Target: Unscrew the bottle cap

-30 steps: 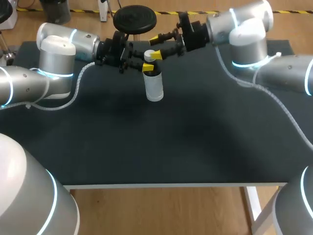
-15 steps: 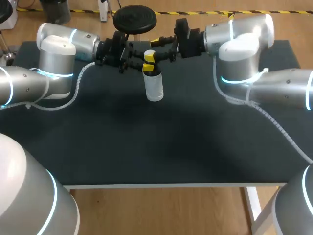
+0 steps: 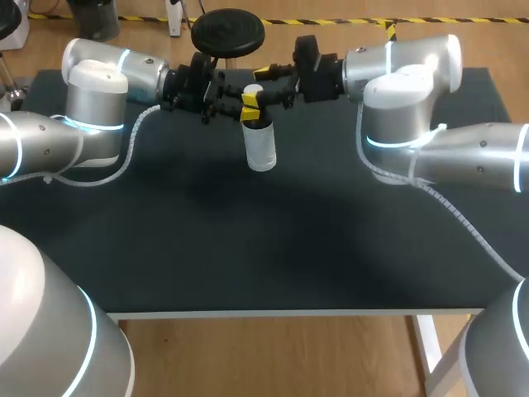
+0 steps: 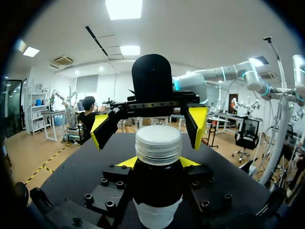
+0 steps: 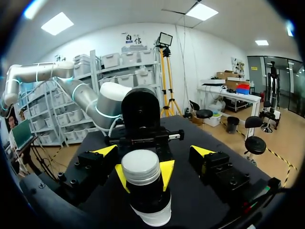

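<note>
Your left end effector (image 4: 157, 164) clamps the bottle (image 3: 261, 147) near the table's (image 3: 248, 248) far edge. The right end effector (image 5: 152, 151) straddles the cap (image 4: 158, 143), fingers wide and untouching. Next it likely needs closing, then twisting.

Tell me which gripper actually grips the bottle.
The left gripper: its fingers clamp the bottle below the cap. The right gripper stands open, tips flanking the cap with gaps.

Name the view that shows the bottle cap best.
Left wrist view: the bottle cap sits close and centred, its ridged side plain. The right wrist view shows it nearly as well; the head view, only a small white spot.
</note>
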`<state>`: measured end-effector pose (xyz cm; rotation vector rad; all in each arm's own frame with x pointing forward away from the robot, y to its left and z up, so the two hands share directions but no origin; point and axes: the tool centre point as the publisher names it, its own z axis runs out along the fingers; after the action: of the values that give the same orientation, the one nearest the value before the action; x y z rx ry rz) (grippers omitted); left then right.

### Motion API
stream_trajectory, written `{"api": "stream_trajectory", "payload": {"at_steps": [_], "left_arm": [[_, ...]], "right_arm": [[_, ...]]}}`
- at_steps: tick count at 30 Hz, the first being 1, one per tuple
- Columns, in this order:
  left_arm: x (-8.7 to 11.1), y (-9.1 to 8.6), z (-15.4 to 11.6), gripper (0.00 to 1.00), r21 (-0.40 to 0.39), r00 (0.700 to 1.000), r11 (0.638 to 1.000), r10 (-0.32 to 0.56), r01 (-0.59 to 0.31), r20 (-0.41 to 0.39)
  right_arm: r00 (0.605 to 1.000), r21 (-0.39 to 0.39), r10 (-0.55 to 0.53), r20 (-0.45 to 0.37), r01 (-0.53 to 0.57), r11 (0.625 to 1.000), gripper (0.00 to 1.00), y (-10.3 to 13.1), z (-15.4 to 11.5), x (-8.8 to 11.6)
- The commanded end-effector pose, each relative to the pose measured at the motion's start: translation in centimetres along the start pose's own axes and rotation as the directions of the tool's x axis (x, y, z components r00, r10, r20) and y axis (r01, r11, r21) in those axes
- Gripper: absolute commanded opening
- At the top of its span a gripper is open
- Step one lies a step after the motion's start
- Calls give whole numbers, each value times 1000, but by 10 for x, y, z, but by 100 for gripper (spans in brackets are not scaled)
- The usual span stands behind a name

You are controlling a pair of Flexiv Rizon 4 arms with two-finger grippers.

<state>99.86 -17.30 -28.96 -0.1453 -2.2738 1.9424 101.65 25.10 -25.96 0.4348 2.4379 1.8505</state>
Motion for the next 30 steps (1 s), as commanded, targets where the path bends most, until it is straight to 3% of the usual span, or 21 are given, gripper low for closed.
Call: {"api": "stream_trajectory", "payload": {"at_steps": [1, 2, 3, 4, 6, 7, 8, 19, 30], "left_arm": [[0, 1, 0, 0, 1, 1000, 1000, 0, 0, -1], [0, 1, 0, 0, 1, 1000, 1000, 0, 0, -1], [0, 1, 0, 0, 1, 1000, 1000, 0, 0, -1], [0, 1, 0, 0, 1, 1000, 1000, 0, 0, -1], [0, 1, 0, 0, 1, 1000, 1000, 0, 0, -1], [0, 1, 0, 0, 1, 1000, 1000, 0, 0, -1], [0, 1, 0, 0, 1, 1000, 1000, 0, 0, -1], [0, 1, 0, 0, 1, 1000, 1000, 0, 0, -1], [0, 1, 0, 0, 1, 1000, 1000, 0, 0, -1]], "right_arm": [[1000, -4, -4, -7, 4, 1000, 100, 1, 2, -3], [1000, -4, -4, -8, 4, 1000, 100, 1, 2, -3], [1000, -5, -5, -9, 5, 1000, 81, 1, 2, -3], [1000, -5, -5, -9, 5, 1000, 47, 1, 2, -3], [1000, -6, -7, -11, 7, 1000, 24, 2, 2, -3], [1000, -5, -8, -12, 8, 1000, 4, 2, 2, -3], [1000, -6, -9, -12, 8, 1000, 0, 2, 1, -4], [997, -39, -34, -68, 32, 999, 0, 0, -3, -4], [940, -81, -98, -327, 75, 994, 0, -3, -1, -8]]}}
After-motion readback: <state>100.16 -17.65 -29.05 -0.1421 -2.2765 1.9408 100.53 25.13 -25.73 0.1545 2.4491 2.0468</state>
